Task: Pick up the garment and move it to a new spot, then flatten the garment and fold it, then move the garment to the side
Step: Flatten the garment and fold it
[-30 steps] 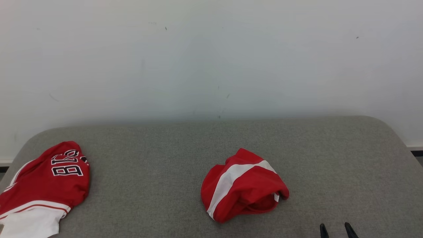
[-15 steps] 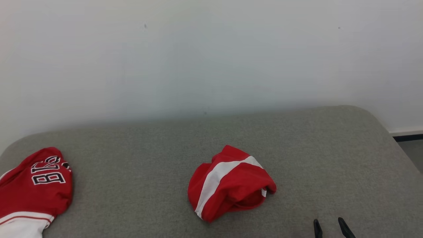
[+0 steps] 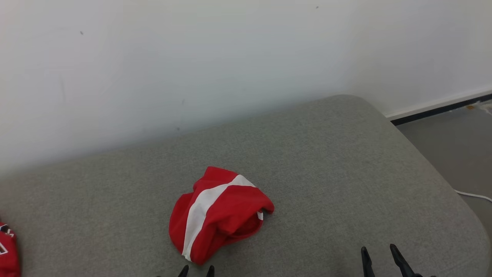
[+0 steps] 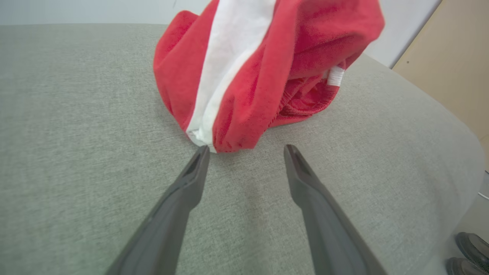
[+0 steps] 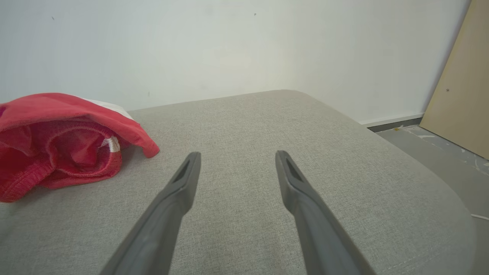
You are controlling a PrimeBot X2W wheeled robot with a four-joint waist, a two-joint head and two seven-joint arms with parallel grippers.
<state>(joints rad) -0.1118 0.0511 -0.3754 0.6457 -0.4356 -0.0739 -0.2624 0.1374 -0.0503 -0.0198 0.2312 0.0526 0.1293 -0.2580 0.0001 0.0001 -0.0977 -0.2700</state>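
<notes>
From the head view, the red shorts with a white side stripe lie crumpled near the front middle of the grey upholstered bench. The left gripper sits just below them, tips apart and empty. The right gripper is well off to the right, also spread and empty. A red jersey peeks in at the far left. The bench's rounded right corner drops to the floor, where a white cable lies.

In the left wrist view, the left gripper stands wide open with its tips at the near hem of the shorts. One finger is about touching the white stripe's end. The step looks like the first pick-up. It would go best by easing forward low along the cushion so the hem slides between the fingers, then closing on a full fold rather than a thin edge.

In the right wrist view, the right gripper is open over bare cushion, with the ribbed waistband of the shorts off to its left. Open cushion stretches ahead and right — plenty of room to set down and flatten, provided the cloth is kept clear of the rounded edge beside the leaning board.
</notes>
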